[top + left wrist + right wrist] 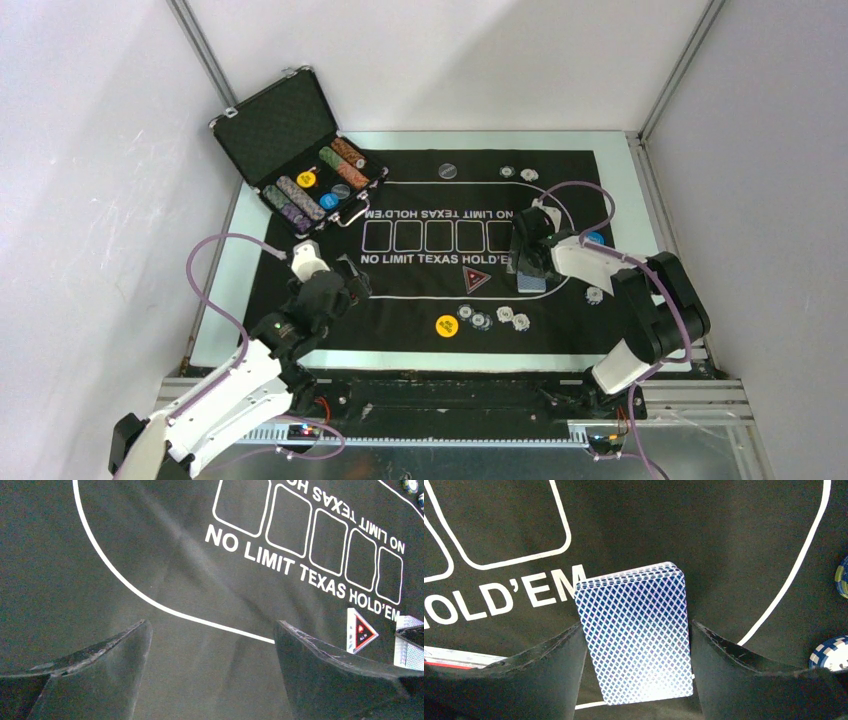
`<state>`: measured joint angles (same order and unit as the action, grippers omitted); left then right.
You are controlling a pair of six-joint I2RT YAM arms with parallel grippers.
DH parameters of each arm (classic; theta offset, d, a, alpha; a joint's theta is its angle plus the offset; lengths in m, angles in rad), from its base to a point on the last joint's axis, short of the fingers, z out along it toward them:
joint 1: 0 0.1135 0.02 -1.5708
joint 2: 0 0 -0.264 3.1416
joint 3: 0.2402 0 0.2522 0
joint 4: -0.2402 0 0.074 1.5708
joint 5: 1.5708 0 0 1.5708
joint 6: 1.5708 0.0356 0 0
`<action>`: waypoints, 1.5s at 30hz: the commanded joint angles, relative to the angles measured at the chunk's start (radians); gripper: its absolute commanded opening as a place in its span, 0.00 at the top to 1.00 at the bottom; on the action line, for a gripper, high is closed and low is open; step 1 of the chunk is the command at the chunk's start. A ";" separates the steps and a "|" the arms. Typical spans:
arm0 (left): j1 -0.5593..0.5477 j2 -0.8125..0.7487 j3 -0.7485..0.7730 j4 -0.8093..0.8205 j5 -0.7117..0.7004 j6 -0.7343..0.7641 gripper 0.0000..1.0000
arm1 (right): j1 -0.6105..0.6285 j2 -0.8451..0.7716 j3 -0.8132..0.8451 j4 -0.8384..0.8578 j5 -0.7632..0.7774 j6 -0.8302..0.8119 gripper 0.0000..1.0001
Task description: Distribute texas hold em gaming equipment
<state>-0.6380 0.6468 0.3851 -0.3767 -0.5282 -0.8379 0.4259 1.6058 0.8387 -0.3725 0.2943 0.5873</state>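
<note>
- The right jaws stand on either side of the deck of blue-backed playing cards (pixel 636 635). Each finger touches one long edge, so they look clenched on the deck. Whether the deck is off the mat cannot be told.
- The deck is at the right end of the black mat (pixel 400 335), just past the "HOLD'EM" lettering and inside the white oval line.
- The step in hand looks like carrying the deck off to deal it. The squeeze should be square on the long edges, since a loose stack may fan out or shed its lower cards if tilted.
- A striped poker chip (pixel 830 654) lies just right of the right finger. A lift before any sideways move would avoid knocking it.
- The red-black triangle marker (pixel 361 631) lies just left of the deck and needs the same care.
- The left jaws are released and empty, hanging over bare mat at its left end, well apart from the deck.
- Further out, a yellow disc (pixel 446 325) and a row of chips (pixel 498 319) lie along the mat's near side. The open case (pixel 300 160) stands at the far left corner.
</note>
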 commanded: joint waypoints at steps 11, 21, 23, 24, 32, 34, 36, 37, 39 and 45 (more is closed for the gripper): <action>0.007 -0.024 -0.006 0.000 -0.038 0.002 0.02 | 0.036 -0.008 -0.029 -0.055 -0.027 -0.043 0.52; 0.007 -0.029 -0.002 0.003 -0.040 -0.004 0.02 | 0.031 -0.112 -0.029 -0.014 -0.072 -0.101 0.96; 0.007 -0.032 -0.001 0.005 -0.039 -0.005 0.02 | 0.030 -0.129 -0.029 -0.010 -0.076 -0.111 1.00; 0.007 -0.035 -0.001 0.004 -0.040 -0.005 0.02 | 0.030 -0.133 -0.029 -0.008 -0.075 -0.113 1.00; 0.006 -0.041 0.000 0.003 -0.041 -0.007 0.02 | 0.030 -0.150 -0.029 0.010 -0.077 -0.133 1.00; 0.006 -0.040 0.000 0.009 -0.027 -0.007 0.02 | 0.032 -0.159 -0.029 0.018 -0.096 -0.142 1.00; 0.006 -0.035 -0.001 0.052 0.010 -0.005 0.02 | 0.037 -0.167 -0.023 0.012 -0.110 -0.154 1.00; 0.007 -0.030 -0.005 0.073 0.053 -0.006 0.02 | 0.039 -0.168 -0.017 0.000 -0.111 -0.158 1.00; 0.007 -0.005 -0.012 0.159 0.133 -0.020 0.02 | 0.049 -0.164 -0.008 -0.019 -0.116 -0.172 1.00; 0.015 0.164 0.021 0.464 0.386 -0.045 0.02 | 0.126 -0.169 0.048 -0.097 -0.148 -0.227 1.00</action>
<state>-0.6357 0.7242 0.3771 -0.1669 -0.3370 -0.8574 0.5026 1.4792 0.8146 -0.4267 0.1757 0.4129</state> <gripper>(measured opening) 0.985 0.674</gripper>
